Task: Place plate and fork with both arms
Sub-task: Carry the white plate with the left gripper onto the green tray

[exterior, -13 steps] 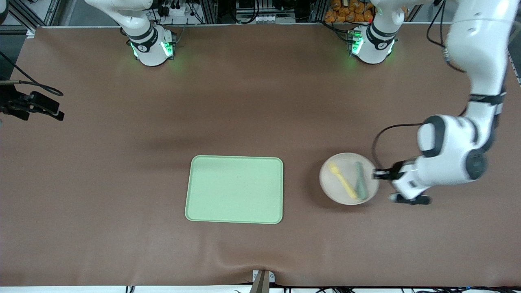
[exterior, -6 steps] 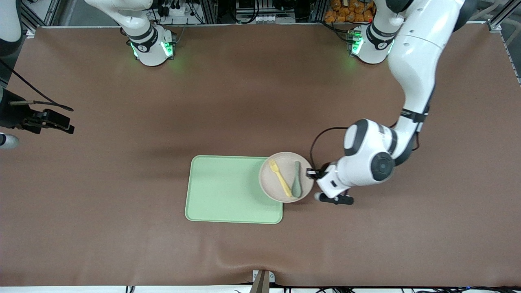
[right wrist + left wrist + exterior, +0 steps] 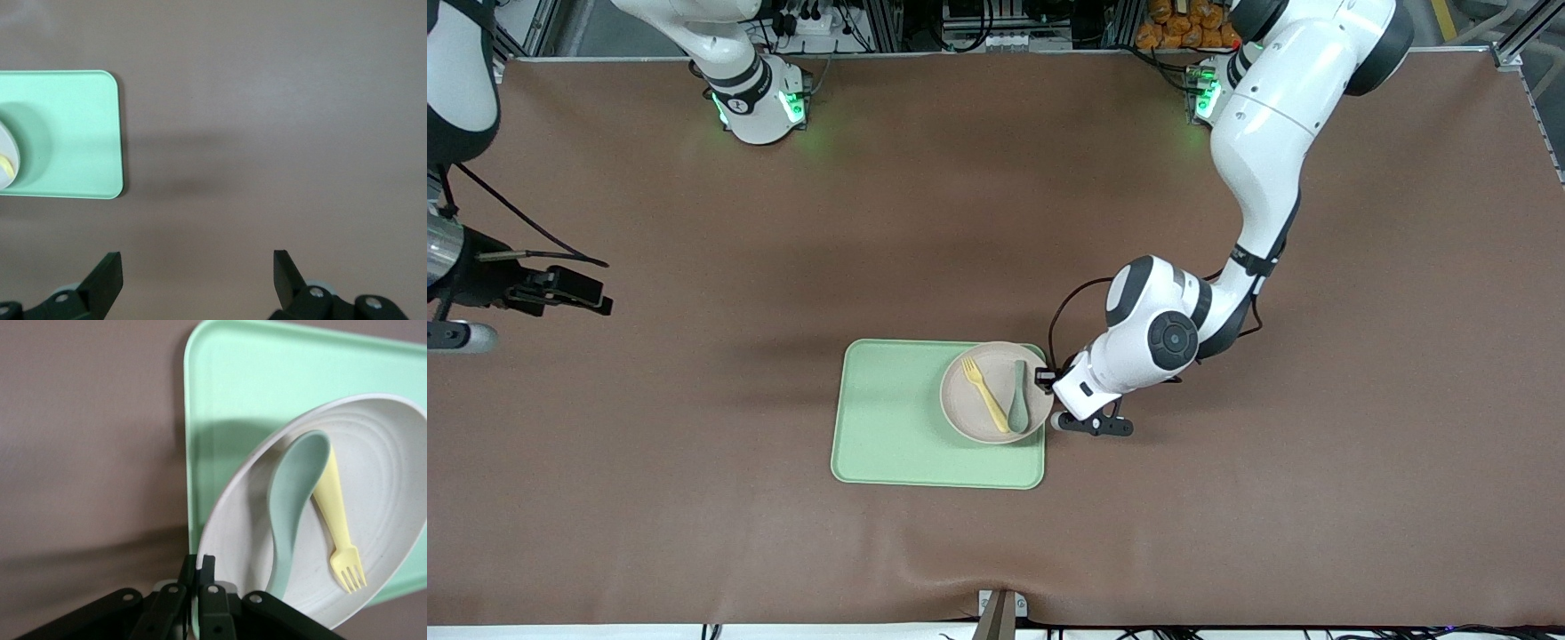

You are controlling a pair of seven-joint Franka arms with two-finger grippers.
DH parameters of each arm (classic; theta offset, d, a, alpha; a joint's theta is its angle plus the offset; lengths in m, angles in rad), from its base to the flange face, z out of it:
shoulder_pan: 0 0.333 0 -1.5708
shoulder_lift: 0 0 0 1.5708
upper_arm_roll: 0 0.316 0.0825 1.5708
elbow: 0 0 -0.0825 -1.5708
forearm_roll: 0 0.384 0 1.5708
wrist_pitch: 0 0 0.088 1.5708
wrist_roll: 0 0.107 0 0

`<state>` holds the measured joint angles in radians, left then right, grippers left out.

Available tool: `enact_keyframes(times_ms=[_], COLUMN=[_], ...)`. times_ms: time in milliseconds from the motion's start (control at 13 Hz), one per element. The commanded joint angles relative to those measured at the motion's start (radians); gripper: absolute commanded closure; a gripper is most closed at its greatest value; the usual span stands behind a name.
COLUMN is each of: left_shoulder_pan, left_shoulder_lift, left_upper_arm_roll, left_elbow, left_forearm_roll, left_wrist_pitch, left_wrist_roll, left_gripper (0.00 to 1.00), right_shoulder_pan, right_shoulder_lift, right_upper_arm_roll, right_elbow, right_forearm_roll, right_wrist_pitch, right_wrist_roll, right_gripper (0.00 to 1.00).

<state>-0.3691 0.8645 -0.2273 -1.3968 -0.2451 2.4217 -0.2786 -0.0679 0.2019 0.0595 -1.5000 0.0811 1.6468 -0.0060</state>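
My left gripper (image 3: pixel 1044 379) is shut on the rim of the cream plate (image 3: pixel 971 411), which it holds tilted over the end of the light-green tray (image 3: pixel 889 418) toward the left arm's end. The left wrist view shows both fingers (image 3: pixel 208 565) pinching the plate (image 3: pixel 380 460) at its edge. A pale-yellow fork (image 3: pixel 985 395) lies in the plate beside a grey-green spoon (image 3: pixel 1018 409); fork (image 3: pixel 337 520) and spoon (image 3: pixel 290 500) lie side by side. My right gripper (image 3: pixel 591 298) hangs open over bare table at the right arm's end, with nothing between its fingers (image 3: pixel 107 277).
The brown mat covers the whole table. Both arm bases (image 3: pixel 760 102) with green lights stand along the edge farthest from the front camera. A small metal bracket (image 3: pixel 1000 613) sits at the nearest table edge. The tray (image 3: pixel 67 133) shows off to one side in the right wrist view.
The left arm carried the plate, with fork and spoon in it, from over bare table to over the tray's end. The right gripper drifted slightly toward the tray.
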Motion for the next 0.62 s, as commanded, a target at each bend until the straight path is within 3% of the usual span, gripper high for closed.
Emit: enact_keyframes(times_ms=[0, 385, 462, 538], left_shoulder_pan=[-0.036, -0.08, -0.074, -0.073], left_shoulder_lift=[0.059, 0.088, 0.091, 0.09], left_upper_arm_roll=[0.014, 0.019, 0.019, 0.019], left_elbow=[0.073, 0.076, 0.076, 0.076], left_forearm_roll=[-0.019, -0.019, -0.02, -0.02], left_wrist_pitch=[0.068, 0.137, 0.138, 0.14], left_wrist_roll=[-0.025, -0.054, -0.06, -0.077], left_gripper=[1.0, 1.0, 0.78, 0.22], right_shoulder_pan=[0.02, 0.075, 0.086, 0.092], right_shoulder_lift=[0.065, 0.131, 0.148, 0.163], right_upper_arm_roll=[0.002, 0.002, 0.002, 0.002], right_elbow=[0.027, 0.02, 0.02, 0.024], right_forearm_roll=[0.023, 0.026, 0.025, 0.025], right_wrist_pitch=[0.03, 0.14, 0.155, 0.166], right_wrist_roll=[-0.009, 0.003, 0.003, 0.003], right_gripper=[0.0, 0.0, 0.0, 0.0])
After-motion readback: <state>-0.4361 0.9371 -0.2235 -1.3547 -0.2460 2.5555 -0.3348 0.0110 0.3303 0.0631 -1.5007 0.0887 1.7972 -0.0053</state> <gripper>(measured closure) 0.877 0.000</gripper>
